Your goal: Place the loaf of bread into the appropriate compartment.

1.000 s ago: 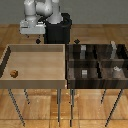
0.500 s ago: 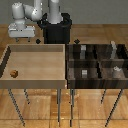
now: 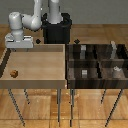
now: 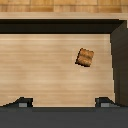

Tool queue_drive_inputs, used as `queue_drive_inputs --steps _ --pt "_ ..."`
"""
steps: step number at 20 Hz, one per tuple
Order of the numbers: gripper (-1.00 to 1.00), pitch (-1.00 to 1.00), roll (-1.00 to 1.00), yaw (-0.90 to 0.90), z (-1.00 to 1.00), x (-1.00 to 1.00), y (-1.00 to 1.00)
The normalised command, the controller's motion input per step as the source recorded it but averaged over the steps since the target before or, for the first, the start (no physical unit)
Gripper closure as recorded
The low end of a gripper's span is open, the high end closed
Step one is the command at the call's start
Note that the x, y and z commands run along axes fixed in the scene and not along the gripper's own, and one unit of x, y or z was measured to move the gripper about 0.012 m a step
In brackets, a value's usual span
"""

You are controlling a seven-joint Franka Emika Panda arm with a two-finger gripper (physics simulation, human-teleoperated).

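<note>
The loaf of bread (image 3: 14, 73) is a tiny orange-brown lump on the floor of the large light-tan bin (image 3: 35, 84), near the exterior view's left wall. In the wrist view the loaf of bread (image 4: 85, 57) lies well ahead of the fingertips (image 4: 22, 102). My gripper (image 3: 19, 47) hangs above the bin's back left part, higher than the loaf and behind it. It is open and empty. The dark-brown divided bin (image 3: 95, 82) stands at the exterior view's right; a small pale grey cube (image 3: 85, 72) marks its front left compartment.
Other cells of the dark bin hold taller grey shapes (image 3: 116, 70). The robot's black base (image 3: 56, 29) stands behind the two bins. Both bins rest on thin metal legs over a wooden floor. The light-tan bin has raised walls around the loaf.
The arm has swung toward the exterior view's left, from above the bin's back middle to above its back left part, closer to the loaf. The loaf has not moved.
</note>
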Motion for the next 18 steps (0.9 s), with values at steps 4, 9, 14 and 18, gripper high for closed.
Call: queue_drive_inputs --steps 4,9,14,18 --pt "-1.0 0.0 0.0 0.0 0.0 1.0 0.0" --pt "-1.0 0.0 0.0 0.0 0.0 0.6 -0.4" --pt "-1.0 0.0 0.0 0.0 0.0 0.2 -0.6" --pt "-1.0 0.0 0.0 0.0 0.0 0.75 0.25"
